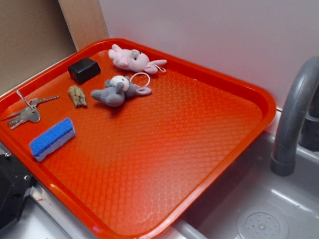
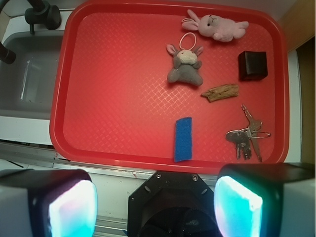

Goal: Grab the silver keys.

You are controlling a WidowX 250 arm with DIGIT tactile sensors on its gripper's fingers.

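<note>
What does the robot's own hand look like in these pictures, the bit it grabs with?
In the wrist view, the gripper shows two chunky dark-cased jaws at the bottom corners, their inner faces glowing pale turquoise. Between them sits a black angular mount with small screws and a ribbed round recess. In the exterior view only a black boxy part with screws peeks in at the lower left. No cables or markings are visible.

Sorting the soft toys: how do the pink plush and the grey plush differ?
The pink plush bunny lies stretched out sideways by the red plastic tray's far rim; the grey plush animal sits nearer the middle, compact, with a white loop at its head. Both are small and untouched.
</note>
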